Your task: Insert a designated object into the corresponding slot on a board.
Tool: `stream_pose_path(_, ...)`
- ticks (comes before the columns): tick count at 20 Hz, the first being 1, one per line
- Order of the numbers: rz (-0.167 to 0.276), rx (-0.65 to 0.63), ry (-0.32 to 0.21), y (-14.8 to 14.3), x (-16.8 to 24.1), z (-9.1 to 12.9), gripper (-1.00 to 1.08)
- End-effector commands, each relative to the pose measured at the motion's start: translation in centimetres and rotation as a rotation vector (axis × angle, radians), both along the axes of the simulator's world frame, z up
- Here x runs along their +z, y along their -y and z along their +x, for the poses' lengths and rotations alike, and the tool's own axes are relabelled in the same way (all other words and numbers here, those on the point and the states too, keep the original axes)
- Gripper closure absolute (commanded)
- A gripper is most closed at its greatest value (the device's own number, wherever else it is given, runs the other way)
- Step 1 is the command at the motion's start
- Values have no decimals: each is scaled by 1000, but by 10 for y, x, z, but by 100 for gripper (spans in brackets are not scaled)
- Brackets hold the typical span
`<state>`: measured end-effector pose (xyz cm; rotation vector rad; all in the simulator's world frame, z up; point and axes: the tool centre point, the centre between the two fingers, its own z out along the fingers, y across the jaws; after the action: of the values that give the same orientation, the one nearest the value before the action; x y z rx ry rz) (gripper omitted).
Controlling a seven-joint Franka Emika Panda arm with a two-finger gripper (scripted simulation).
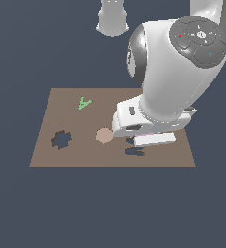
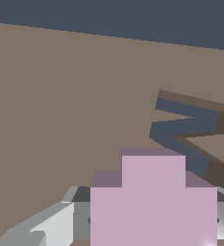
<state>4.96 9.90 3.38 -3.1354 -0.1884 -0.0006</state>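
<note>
The brown board (image 1: 51, 109) lies flat. Its lobed, flower-like slot (image 1: 61, 139) is open and empty toward the exterior view's left. My gripper (image 1: 142, 140) is low over the board toward the exterior view's right, well away from the slot and just past the tan disc (image 1: 104, 135). In the wrist view a pale lilac-pink piece (image 2: 153, 206) fills the gap between the grey fingers (image 2: 77, 218), which sit against its sides. Only its stepped upper edge shows. My gripper (image 2: 152, 218) is shut on it. In the exterior view the hand hides the piece.
A dark M-shaped cut-out (image 2: 190, 132) lies in the board just beyond the held piece; part of it shows under the hand (image 1: 134, 152). A green letter A (image 1: 84, 103) lies at the board's far side. The arm's body hides the board's far right corner.
</note>
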Motion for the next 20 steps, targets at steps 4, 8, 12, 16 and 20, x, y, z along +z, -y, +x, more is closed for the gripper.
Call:
stream_pose_path(4,0,-239,1,42,2,30,108)
stream_pose_path(8,0,-400,1,74,3,44,108)
stream_pose_path(12,0,-553,1,107,4,52,108)
stream_pose_path(16,0,-700,1,139,4,56,108)
stream_pose_path(20,0,-845,0,171,5,54,108)
